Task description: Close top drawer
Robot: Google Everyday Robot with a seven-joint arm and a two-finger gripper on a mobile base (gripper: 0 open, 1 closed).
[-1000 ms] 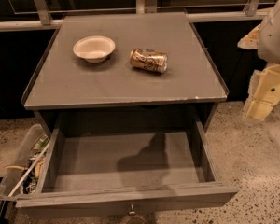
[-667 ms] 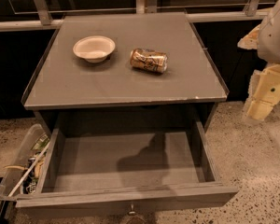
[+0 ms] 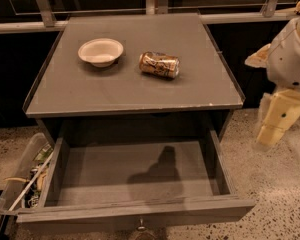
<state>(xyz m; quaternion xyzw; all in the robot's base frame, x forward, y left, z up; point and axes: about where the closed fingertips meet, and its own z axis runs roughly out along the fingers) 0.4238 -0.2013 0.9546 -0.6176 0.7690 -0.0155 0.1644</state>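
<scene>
Wide grey wooden top drawer (image 3: 100, 184) stays fully open, unmoved; cream gripper (image 3: 272, 126) still hangs beyond the grey desk (image 3: 130, 91), right edge, jaws open.

Office-like room, speckled stone floor (image 3: 275, 199), gripper (image 3: 275, 125) at right

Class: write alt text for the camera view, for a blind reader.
The top drawer of a grey cabinet stands pulled wide open. The gripper hangs at the right, apart from it. A white bowl and a tipped can sit on top.

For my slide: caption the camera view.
Wide grey wooden top drawer stands open; cream gripper hangs beside the grey cabinet.
</scene>
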